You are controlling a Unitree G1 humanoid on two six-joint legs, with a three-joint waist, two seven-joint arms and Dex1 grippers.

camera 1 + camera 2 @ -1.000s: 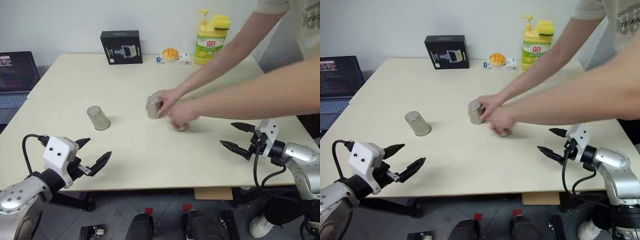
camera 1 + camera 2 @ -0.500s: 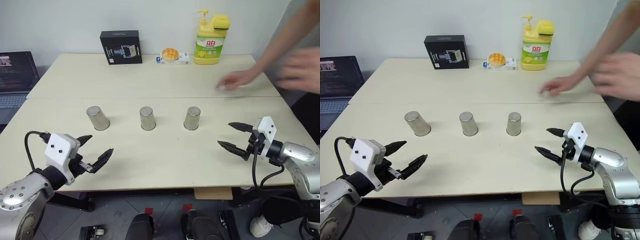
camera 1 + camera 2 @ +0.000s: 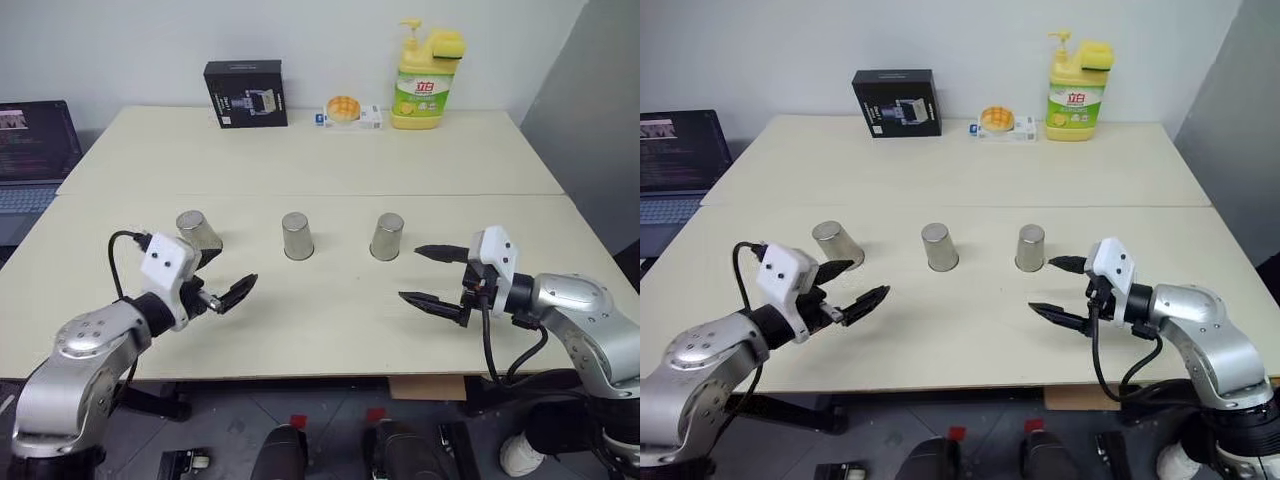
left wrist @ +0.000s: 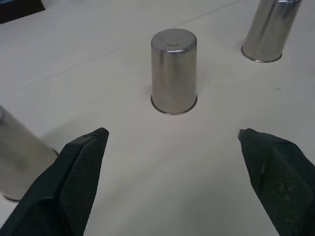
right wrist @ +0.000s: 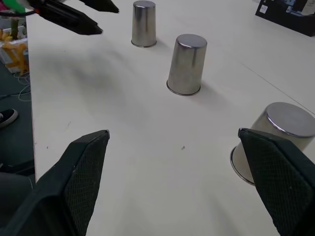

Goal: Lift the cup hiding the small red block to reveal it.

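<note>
Three identical steel cups stand upside down in a row on the table: left cup point(image 3: 199, 233), middle cup point(image 3: 296, 235), right cup point(image 3: 387, 236). The small red block is hidden, and I cannot tell which cup covers it. My left gripper point(image 3: 230, 274) hovers open just in front of the left cup, its fingers pointing at the middle cup point(image 4: 173, 72). My right gripper point(image 3: 409, 272) is open too, right beside the right cup point(image 5: 275, 142) and apart from it. Neither gripper holds anything.
At the table's back stand a black box point(image 3: 246, 93), a wrapped yellow pastry point(image 3: 343, 108) and a yellow dish-soap bottle point(image 3: 425, 75). A laptop point(image 3: 35, 140) sits off the far left. Bare table point(image 3: 320, 310) lies between the grippers, in front of the cups.
The person's hands, which were shuffling the cups, have withdrawn out of view, leaving the cups in a row. Both grippers have moved inward toward the cups, still open.
</note>
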